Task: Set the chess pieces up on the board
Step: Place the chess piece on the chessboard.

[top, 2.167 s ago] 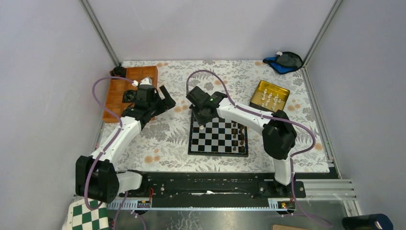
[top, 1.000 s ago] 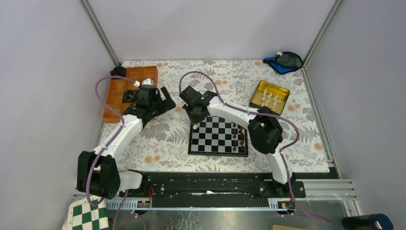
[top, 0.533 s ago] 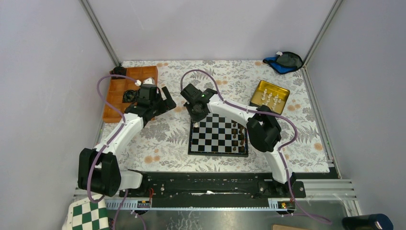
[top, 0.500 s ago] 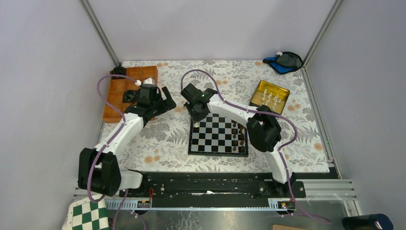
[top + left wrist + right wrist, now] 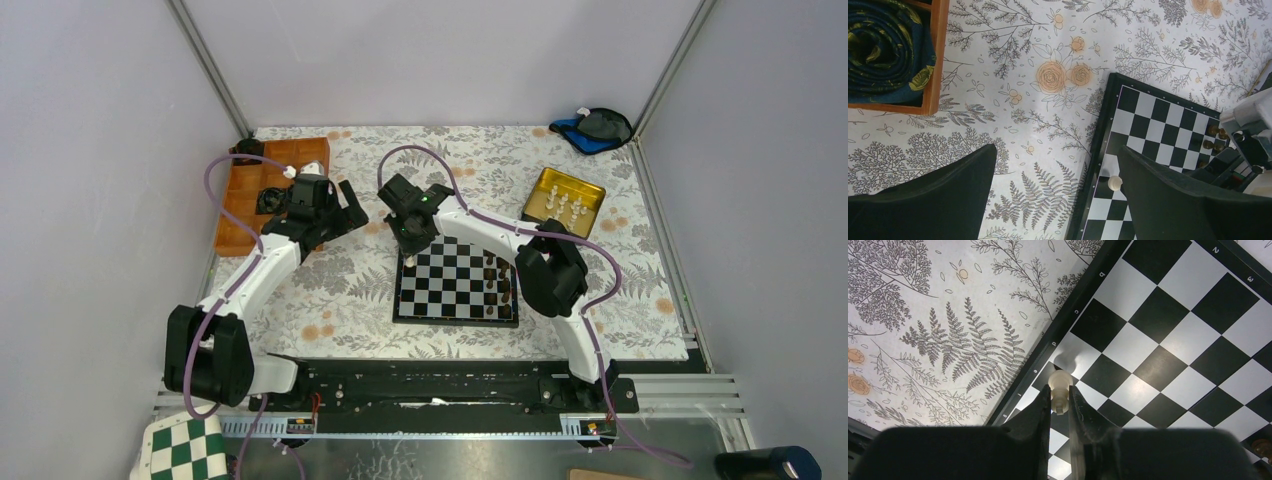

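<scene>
The black-framed board (image 5: 440, 292) lies mid-table. My right gripper (image 5: 1060, 391) is shut on a cream chess piece (image 5: 1060, 386) and holds it upright over the squares at the board's left edge (image 5: 1168, 340). The top view shows the piece (image 5: 408, 262) just under that gripper (image 5: 410, 250). My left gripper (image 5: 1058, 170) is open and empty, hovering over the flowered cloth just left of the board (image 5: 1148, 115); the same cream piece (image 5: 1115, 183) shows beside its right finger. More cream pieces stand in a yellow tin (image 5: 565, 200) at the right.
Several dark brown pieces (image 5: 497, 280) stand on the board's right columns. A wooden tray (image 5: 240, 190) with a dark rolled cloth (image 5: 883, 45) sits at the back left. A blue-black object (image 5: 598, 127) lies back right. A green-and-white board (image 5: 185, 452) lies off-table.
My right gripper carried the cream piece a little left and back to the board's left edge, then nearly stopped. My left arm shifted slightly and stays open.
</scene>
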Controlling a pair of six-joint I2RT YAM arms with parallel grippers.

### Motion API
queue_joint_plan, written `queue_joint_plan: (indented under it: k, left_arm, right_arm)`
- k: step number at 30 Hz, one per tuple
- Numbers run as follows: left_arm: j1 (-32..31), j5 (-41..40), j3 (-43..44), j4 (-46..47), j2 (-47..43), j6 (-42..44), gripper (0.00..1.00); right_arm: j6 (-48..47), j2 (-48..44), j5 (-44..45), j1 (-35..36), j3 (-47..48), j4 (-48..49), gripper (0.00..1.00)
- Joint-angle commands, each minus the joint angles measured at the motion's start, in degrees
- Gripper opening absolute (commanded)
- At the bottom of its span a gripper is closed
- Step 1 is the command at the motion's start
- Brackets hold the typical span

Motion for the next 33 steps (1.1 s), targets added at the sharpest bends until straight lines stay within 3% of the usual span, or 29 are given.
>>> queue_joint_plan:
  k: [1, 17, 33]
  left_arm:
    - [0.3, 0.3, 1.7, 0.2, 0.3, 0.9, 0.99]
    - [0.5, 0.2, 1.1, 0.3, 0.0, 0.8, 0.99]
    - [0.5, 0.3, 1.1, 0.3, 0.4, 1.0, 0.99]
  right_arm:
    - [-0.1, 0.3, -1.6, -0.3, 0.9, -0.4, 0.0]
    - [0.3, -0.4, -2.2, -0.3, -1.9, 0.3, 0.0]
    - [-0.4, 2.0, -0.4, -0.4, 2.4, 0.3, 0.0]
